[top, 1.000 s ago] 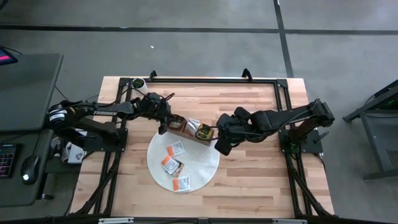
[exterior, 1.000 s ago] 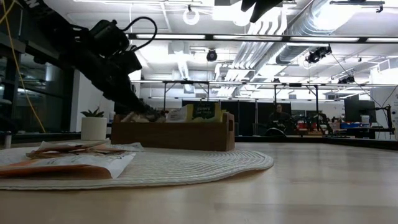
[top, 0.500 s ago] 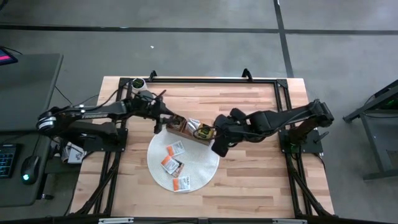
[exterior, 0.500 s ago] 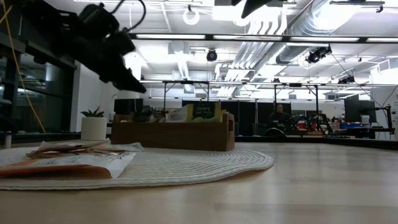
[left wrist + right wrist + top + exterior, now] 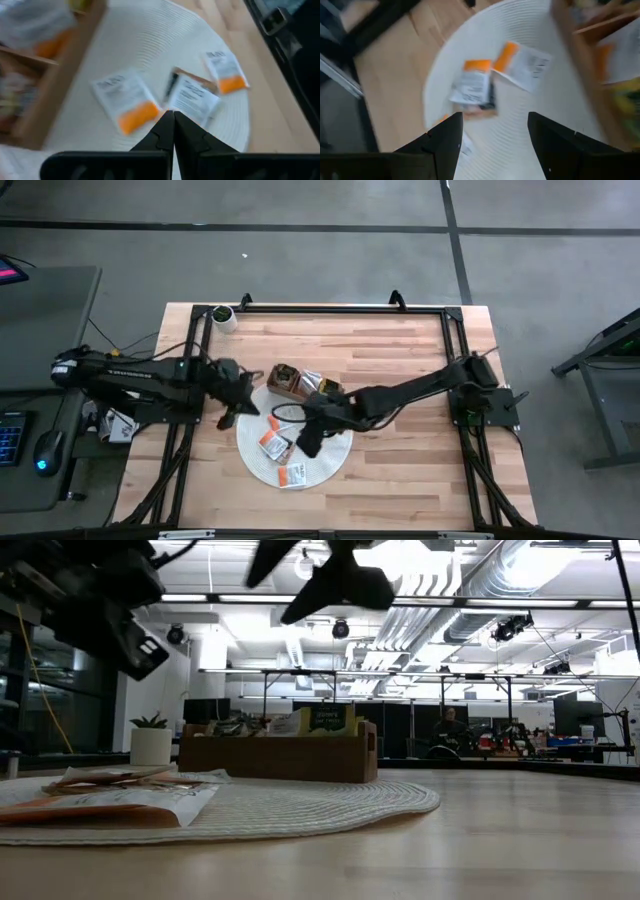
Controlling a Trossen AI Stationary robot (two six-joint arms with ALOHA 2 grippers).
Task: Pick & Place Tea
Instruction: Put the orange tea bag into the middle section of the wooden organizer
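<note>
Four tea packets lie flat on the round white mat [image 5: 325,465]: one [image 5: 283,418] nearest the tray, two overlapping in the middle, one [image 5: 292,475] at the near edge. More tea stands in the brown wooden tray [image 5: 297,385] on the mat's far edge. My right gripper [image 5: 305,442] hovers open above the mat; the packets [image 5: 475,87] lie beyond its fingers. My left gripper [image 5: 229,417] is shut on nothing, above the mat's left edge, with packets [image 5: 127,97] ahead of its tips [image 5: 173,117].
A small white pot with a plant [image 5: 224,315] stands at the table's far left corner. A black frame runs along the table's far and side edges [image 5: 340,308]. Bare wood lies right of the mat [image 5: 410,450] and along the near edge.
My left gripper has lifted out of the tray's left end and drawn back toward the table's left and near edge. My right gripper has swung from beside the tray's right end toward the left and down, and now hangs over the packets on the mat.
</note>
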